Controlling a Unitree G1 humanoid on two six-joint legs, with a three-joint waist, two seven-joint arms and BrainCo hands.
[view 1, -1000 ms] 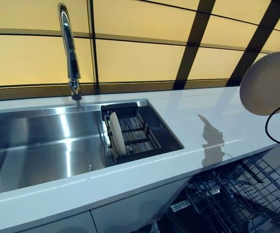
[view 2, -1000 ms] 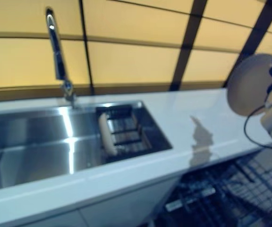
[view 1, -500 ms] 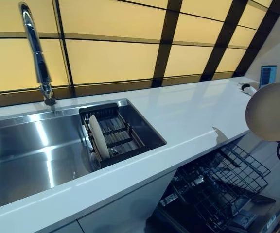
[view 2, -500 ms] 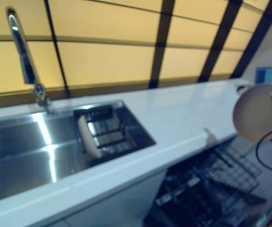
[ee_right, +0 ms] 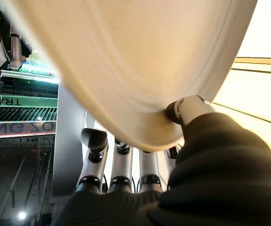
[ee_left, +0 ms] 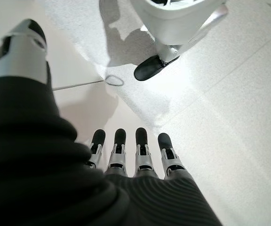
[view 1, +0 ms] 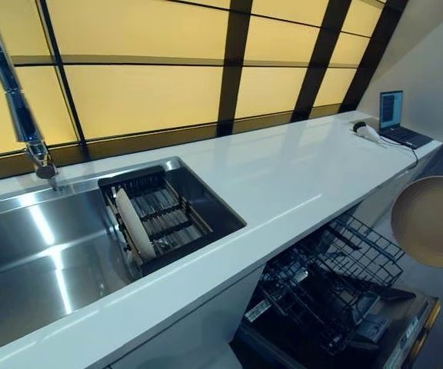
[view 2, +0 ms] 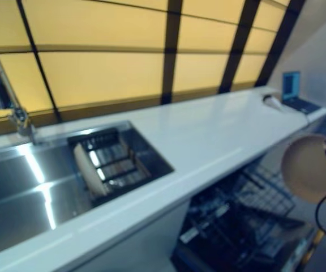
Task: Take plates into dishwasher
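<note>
My right hand (ee_right: 188, 108) is shut on a cream plate (view 1: 431, 223), with the thumb on one face and the fingers (ee_right: 121, 162) behind the other. The plate hangs upright at the far right, past the counter's edge and just right of the pulled-out dishwasher rack (view 1: 331, 273). A second cream plate (view 1: 133, 225) stands on edge in the dark dish rack (view 1: 171, 219) inside the sink (view 1: 29, 254). My left hand (ee_left: 135, 155) shows only in its wrist view, fingers straight and pointing down at the floor, holding nothing.
The dishwasher door (view 1: 394, 342) lies open under the white counter (view 1: 283, 173). A tall chrome faucet (view 1: 10, 92) rises at the sink's back left. A laptop (view 1: 397, 117) and a small white device (view 1: 366, 131) sit at the counter's far right end.
The camera has turned to the right, so the sink has slid left in view. My right hand has lowered the plate from above the counter to beside the dishwasher rack.
</note>
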